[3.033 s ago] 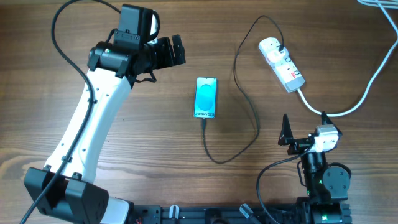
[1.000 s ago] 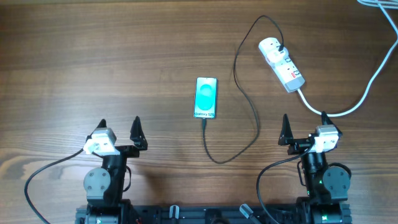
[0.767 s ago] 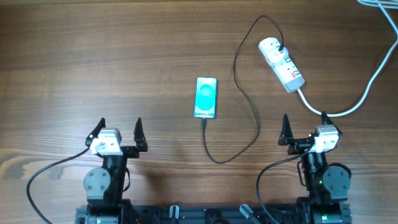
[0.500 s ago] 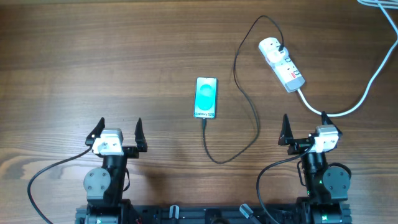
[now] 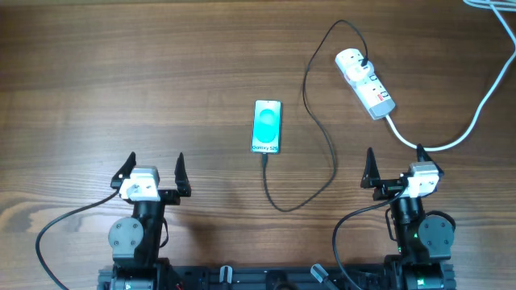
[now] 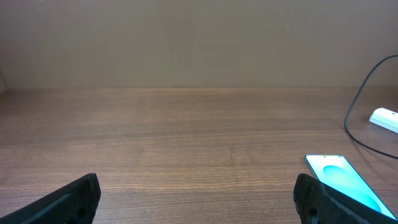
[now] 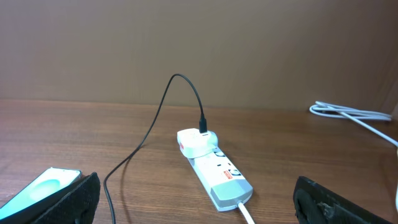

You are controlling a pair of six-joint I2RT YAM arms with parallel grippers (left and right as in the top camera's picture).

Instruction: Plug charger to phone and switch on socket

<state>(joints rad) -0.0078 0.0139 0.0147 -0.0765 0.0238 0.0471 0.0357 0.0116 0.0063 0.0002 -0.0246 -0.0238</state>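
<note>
The phone (image 5: 267, 126) lies flat at the table's middle with its cyan screen up; it also shows in the left wrist view (image 6: 346, 182) and the right wrist view (image 7: 37, 186). The thin black charger cable (image 5: 325, 153) runs from the phone's near end in a loop to the white power strip (image 5: 367, 83) at the back right, which also shows in the right wrist view (image 7: 214, 171). My left gripper (image 5: 153, 171) is open and empty near the front left. My right gripper (image 5: 394, 167) is open and empty near the front right, below the strip.
The strip's thick white cord (image 5: 476, 113) curves off to the right edge. More white cord (image 7: 351, 113) lies at the far right. A wall stands behind the table's far edge (image 6: 186, 88).
The left arm has drawn back from the table's back left to the front left. In the last second its wrist shifted slightly. Phone, cable, strip and right arm have not moved.
</note>
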